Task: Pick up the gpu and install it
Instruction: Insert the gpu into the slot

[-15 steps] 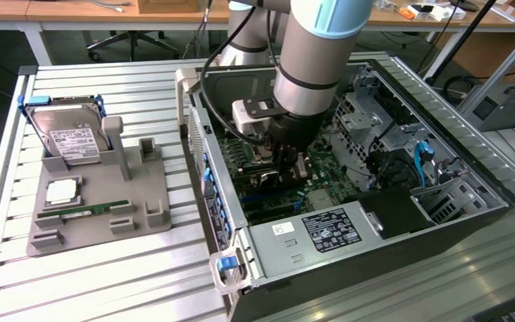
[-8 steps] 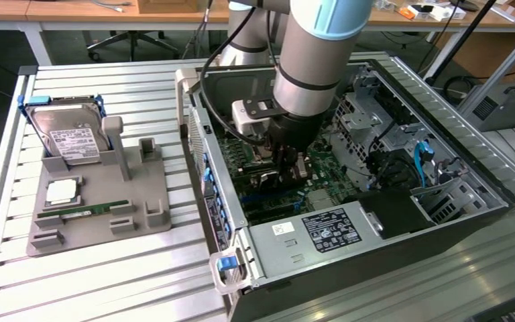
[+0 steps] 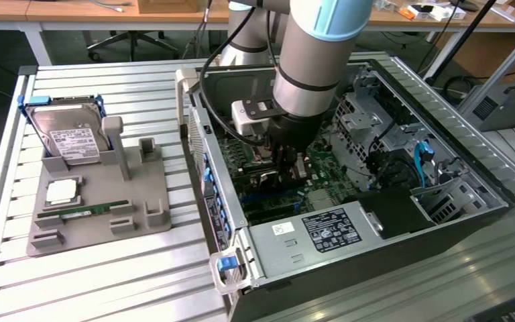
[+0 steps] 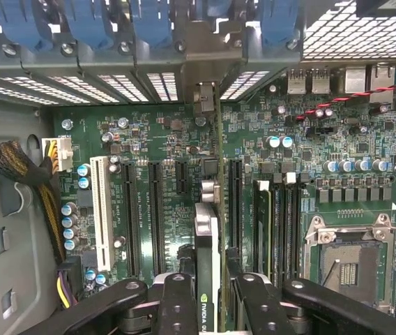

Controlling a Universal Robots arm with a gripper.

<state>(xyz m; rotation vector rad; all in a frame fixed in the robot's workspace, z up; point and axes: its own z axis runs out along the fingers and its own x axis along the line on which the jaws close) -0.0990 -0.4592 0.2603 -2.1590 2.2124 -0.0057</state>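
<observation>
Gripper (image 4: 208, 307) fingers (image 4: 177, 303) are seen clamped on the gpu (image 4: 208, 237), which is held on edge between them inside the open computer case (image 3: 472, 194). In the wrist view the card's long axis is seen running straight away from the tool toward the case's rear slot openings (image 4: 163, 84), parallel to the long black expansion slots (image 4: 155, 209) on the motherboard (image 4: 302, 139) beneath. Whether its lower edge is already seated cannot be told.

On the exterior view's left you see a grey moulded parts tray (image 3: 141, 201) holding a silver hard drive in a blue frame (image 3: 70, 137), beside the open black computer case (image 3: 472, 221) with its green motherboard (image 4: 149, 139).
</observation>
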